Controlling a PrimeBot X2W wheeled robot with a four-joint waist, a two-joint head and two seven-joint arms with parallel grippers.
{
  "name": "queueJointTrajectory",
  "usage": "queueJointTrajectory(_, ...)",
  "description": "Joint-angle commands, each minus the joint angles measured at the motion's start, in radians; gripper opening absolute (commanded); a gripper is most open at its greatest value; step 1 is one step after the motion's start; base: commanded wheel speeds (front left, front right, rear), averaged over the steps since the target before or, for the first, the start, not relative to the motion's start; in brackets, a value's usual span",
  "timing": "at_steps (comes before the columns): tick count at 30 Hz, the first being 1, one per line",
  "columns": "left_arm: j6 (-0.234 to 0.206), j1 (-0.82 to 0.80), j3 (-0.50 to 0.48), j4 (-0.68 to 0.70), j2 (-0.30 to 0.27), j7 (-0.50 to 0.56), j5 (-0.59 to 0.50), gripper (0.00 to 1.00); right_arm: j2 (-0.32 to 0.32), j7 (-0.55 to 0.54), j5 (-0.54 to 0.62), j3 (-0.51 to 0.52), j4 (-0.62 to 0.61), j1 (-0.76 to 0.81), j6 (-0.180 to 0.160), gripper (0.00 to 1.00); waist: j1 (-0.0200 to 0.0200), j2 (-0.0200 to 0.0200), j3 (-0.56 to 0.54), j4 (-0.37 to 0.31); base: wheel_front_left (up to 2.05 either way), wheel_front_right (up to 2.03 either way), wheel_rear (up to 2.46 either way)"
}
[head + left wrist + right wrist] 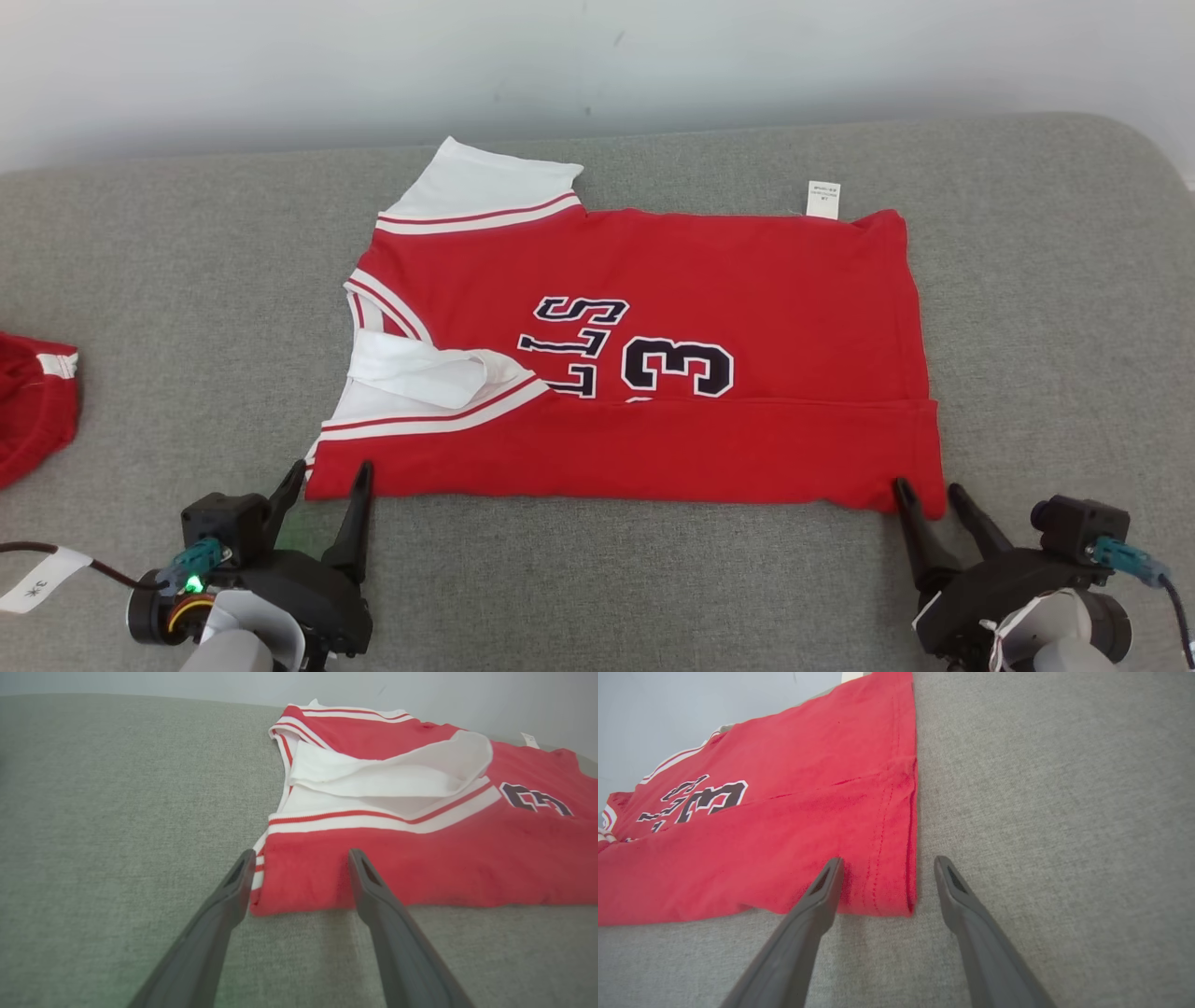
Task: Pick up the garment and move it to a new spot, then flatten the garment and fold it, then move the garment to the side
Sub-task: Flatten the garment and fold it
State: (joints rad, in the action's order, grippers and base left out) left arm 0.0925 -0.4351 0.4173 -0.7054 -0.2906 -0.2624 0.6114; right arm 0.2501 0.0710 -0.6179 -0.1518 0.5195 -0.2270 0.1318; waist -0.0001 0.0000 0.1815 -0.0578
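The garment (pixel 653 280) is a red jersey with white sleeves and dark lettering, lying flat on the grey surface with its near long edge folded over toward the middle. My left gripper (pixel 331 481) stands open at the jersey's near left corner (pixel 299 882), one finger on each side of it. At the near right corner (pixel 887 886) my right gripper (pixel 924 495) is open too, its fingers straddling the hem. Neither gripper holds the cloth.
A second red garment (pixel 33 401) lies at the left edge of the grey padded surface (pixel 1046 327). A pale wall (pixel 597 65) runs behind the surface. A white care label (pixel 823 199) sticks out at the jersey's far edge.
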Motion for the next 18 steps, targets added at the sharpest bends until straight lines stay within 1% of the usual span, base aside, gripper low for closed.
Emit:
queueJointTrajectory(1, 0.0, -0.004, -0.001, -0.01, 0.002, -0.003, -0.006, 1.0, -0.007, 0.004, 0.007, -0.004, 0.007, -0.008, -0.003, 1.0, 0.0001, 0.0, 0.002, 0.0, 0.0, 0.0, 0.0)
queueJointTrajectory(6, 0.004, -0.022, -0.001, -0.088, 0.024, -0.003, 0.004, 1.0, -0.018, 0.005, 0.035, -0.021, 0.06, -0.024, -0.003, 0.99, 0.0001, 0.0, 0.005, 0.002, 0.0, 0.0, 0.0)
queueJointTrajectory(7, 0.008, -0.028, 0.001, -0.105, 0.032, -0.003, 0.007, 0.45, -0.02, 0.005, 0.037, -0.024, 0.071, -0.027, -0.003, 0.39, 0.0001, 0.0, 0.005, 0.002, 0.0, 0.0, 0.0)
queueJointTrajectory(8, 0.012, -0.034, 0.001, -0.118, 0.04, -0.003, 0.013, 0.23, -0.023, 0.007, 0.039, -0.026, 0.078, -0.032, -0.003, 0.16, 0.0001, 0.0, 0.005, 0.002, 0.0, 0.0, 0.0)
queueJointTrajectory(9, 0.013, -0.036, 0.003, -0.13, 0.043, -0.003, 0.014, 0.0, -0.026, 0.009, 0.039, -0.028, 0.085, -0.035, -0.003, 0.0, 0.0001, 0.0, 0.004, 0.002, 0.0, 0.0, 0.0)
queueJointTrajectory(13, 0.022, -0.042, 0.006, -0.162, 0.052, -0.003, 0.014, 0.0, -0.027, 0.018, 0.032, -0.039, 0.107, -0.045, -0.003, 0.0, 0.0001, 0.0, -0.013, 0.007, 0.0, 0.0, 0.0)
queueJointTrajectory(18, 0.031, 0.01, -0.006, -0.139, 0.049, -0.003, 0.01, 0.0, -0.003, 0.046, 0.011, -0.04, 0.11, -0.008, -0.003, 0.0, 0.0001, 0.0, -0.07, 0.012, 0.0, 0.0, 0.0)
